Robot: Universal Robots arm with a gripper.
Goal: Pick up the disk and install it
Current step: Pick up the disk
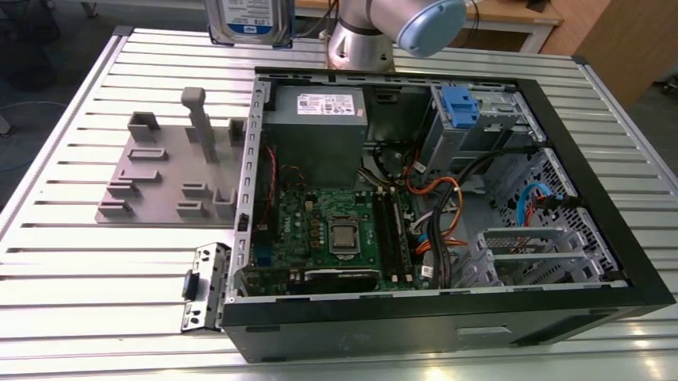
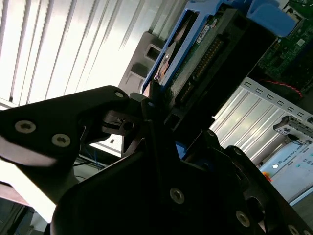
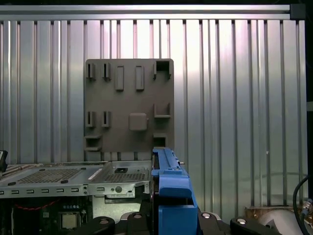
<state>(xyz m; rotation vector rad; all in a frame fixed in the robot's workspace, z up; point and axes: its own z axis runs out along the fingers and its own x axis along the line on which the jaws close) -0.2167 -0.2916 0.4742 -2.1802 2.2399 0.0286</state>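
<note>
Ribbed metal table with an open computer case lying on it and a grey slotted plate just beside the case on the exterior view's left. Wooden furniture stands behind. The exterior view shows the case's inside: motherboard, grey power supply, orange and black cables, and a blue clip in the drive bay. The disk hangs in the air above the table's far edge, next to the arm. The second wrist view shows the grip: the gripper is clamped tight on the disk's blue frame, with the circuit-board side visible. The first wrist view shows the disk edge-on, above the plate and the case edge.
</note>
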